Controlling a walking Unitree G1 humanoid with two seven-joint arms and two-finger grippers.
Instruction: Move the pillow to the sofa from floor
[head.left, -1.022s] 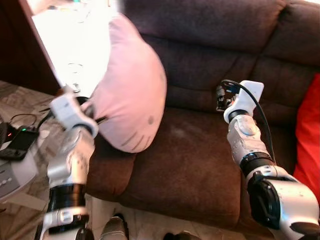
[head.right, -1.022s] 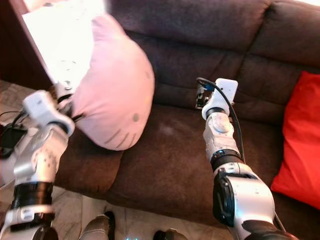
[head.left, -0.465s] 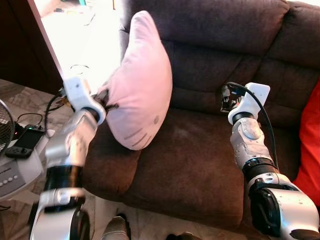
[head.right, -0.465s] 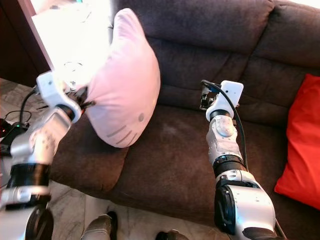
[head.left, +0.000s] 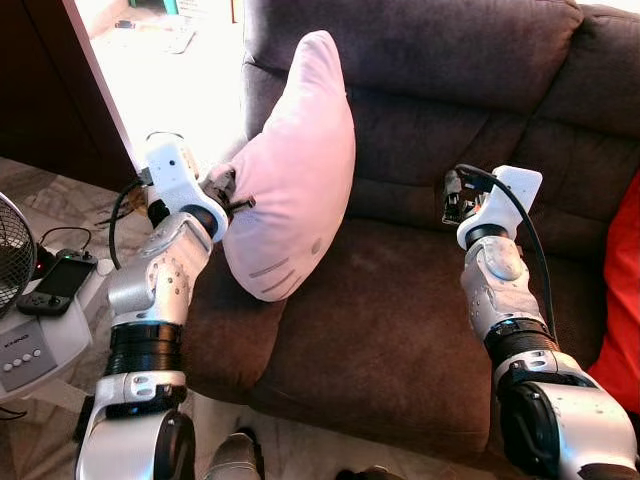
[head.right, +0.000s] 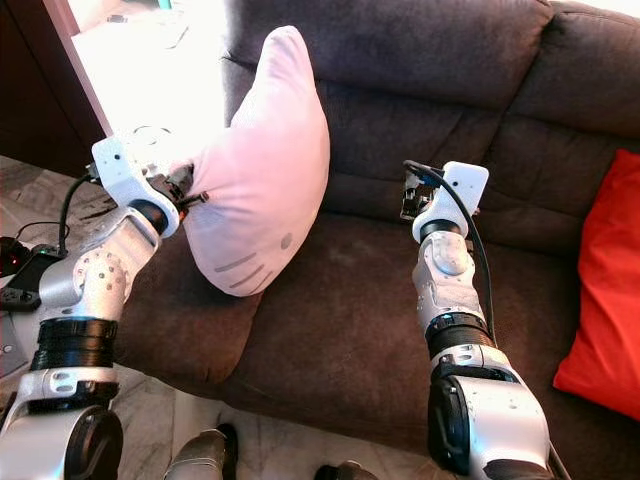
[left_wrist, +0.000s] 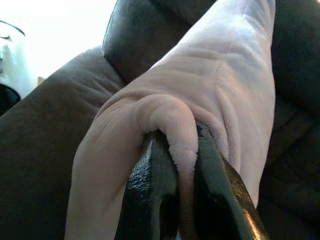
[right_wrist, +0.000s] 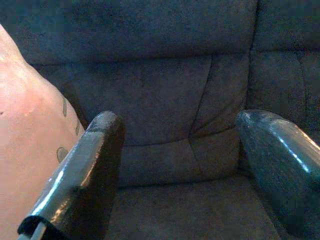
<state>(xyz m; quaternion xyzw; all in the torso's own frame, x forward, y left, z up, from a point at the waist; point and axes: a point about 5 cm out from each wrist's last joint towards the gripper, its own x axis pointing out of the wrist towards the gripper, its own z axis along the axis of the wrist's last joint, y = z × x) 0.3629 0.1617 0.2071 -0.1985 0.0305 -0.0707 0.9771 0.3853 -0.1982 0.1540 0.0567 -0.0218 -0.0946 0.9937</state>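
A pale pink pillow with a stitched face hangs upright over the left end of the dark brown sofa; its lower tip is close to the seat cushion. My left gripper is shut on a pinched fold at the pillow's left edge; in the left wrist view the black fingers squeeze the pink fabric. My right gripper is open above the middle seat cushion, facing the sofa's backrest, with nothing between its fingers. The right arm is raised over the seat.
A red cushion lies at the sofa's right end. Left of the sofa arm stands a white device with buttons, a black gadget with cables and the edge of a fan. A bright floor area lies behind.
My left arm has carried the pillow rightward and further over the sofa seat, turning it more upright. The right arm has stayed almost where it was. The camera shifted slightly.
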